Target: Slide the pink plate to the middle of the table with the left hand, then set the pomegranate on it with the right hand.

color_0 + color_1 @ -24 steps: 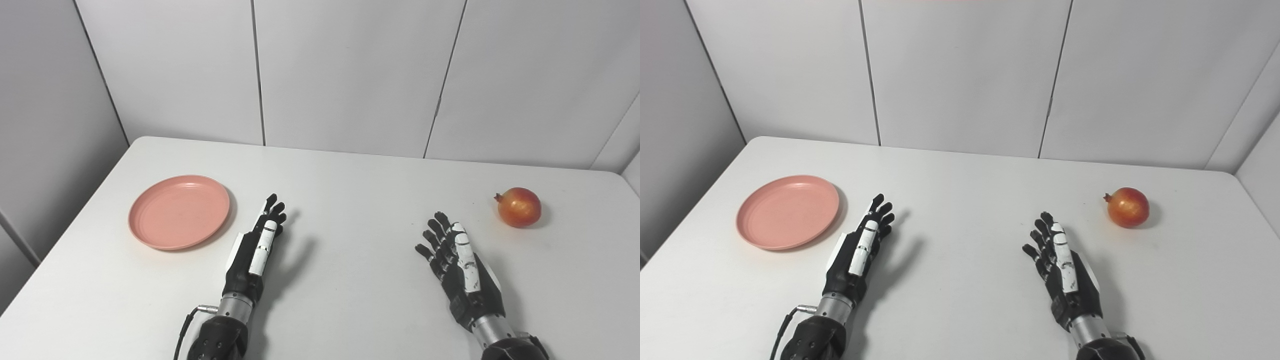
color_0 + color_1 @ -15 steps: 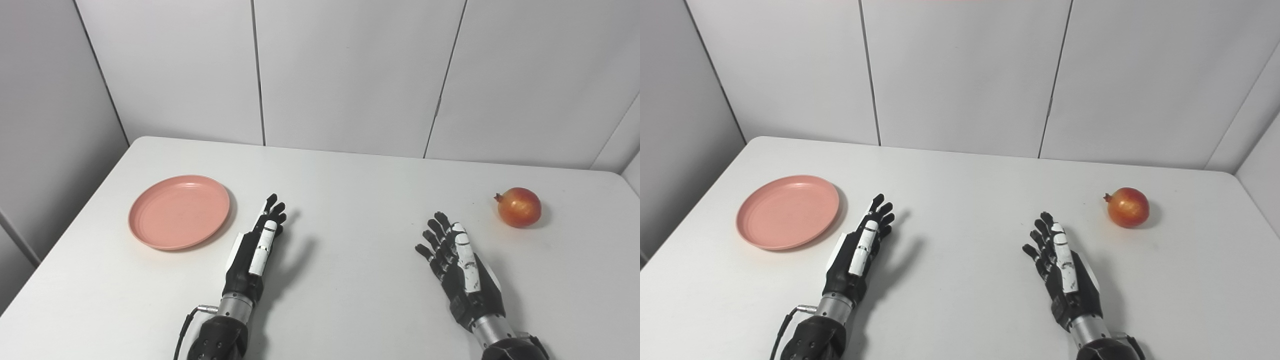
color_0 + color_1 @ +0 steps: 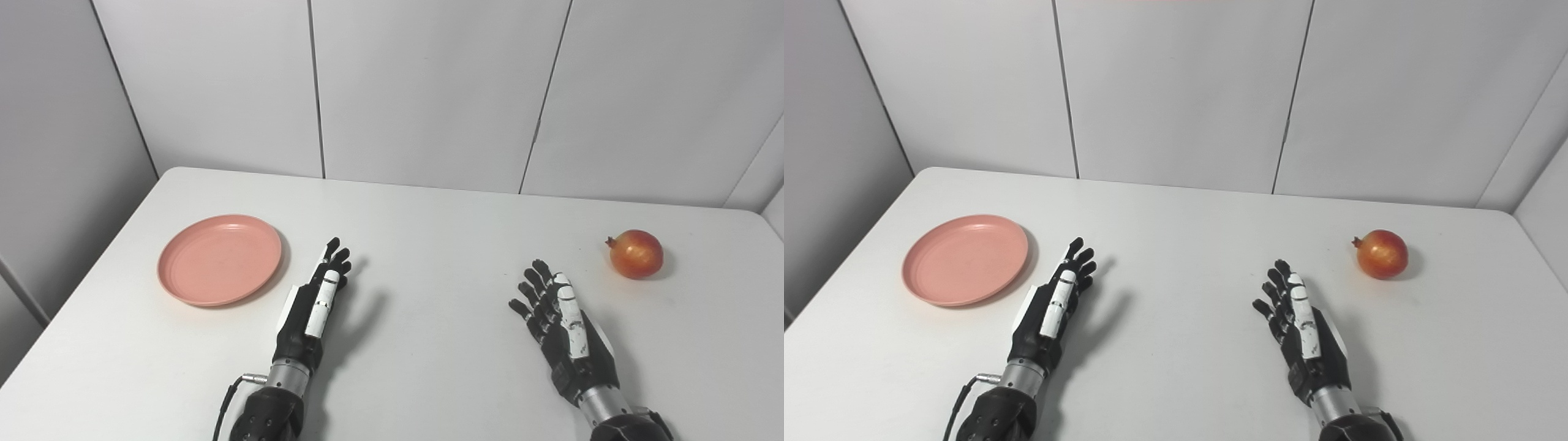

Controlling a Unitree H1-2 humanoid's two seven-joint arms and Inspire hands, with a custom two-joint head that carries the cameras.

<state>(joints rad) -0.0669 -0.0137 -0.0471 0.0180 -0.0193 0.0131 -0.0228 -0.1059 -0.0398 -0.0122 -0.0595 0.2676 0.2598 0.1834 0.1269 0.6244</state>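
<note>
Plate (image 3: 219, 259), pink and bare, lies on the left part of the white table (image 3: 429, 214), with the left hand (image 3: 311, 306) just to its right, apart from the rim, fingers stretched out straight and holding nothing. Further right, the right hand (image 3: 563, 321) rests with fingers spread and empty, and the pomegranate (image 3: 636, 253) sits beyond it near the table's right edge, well apart from the plate.
</note>
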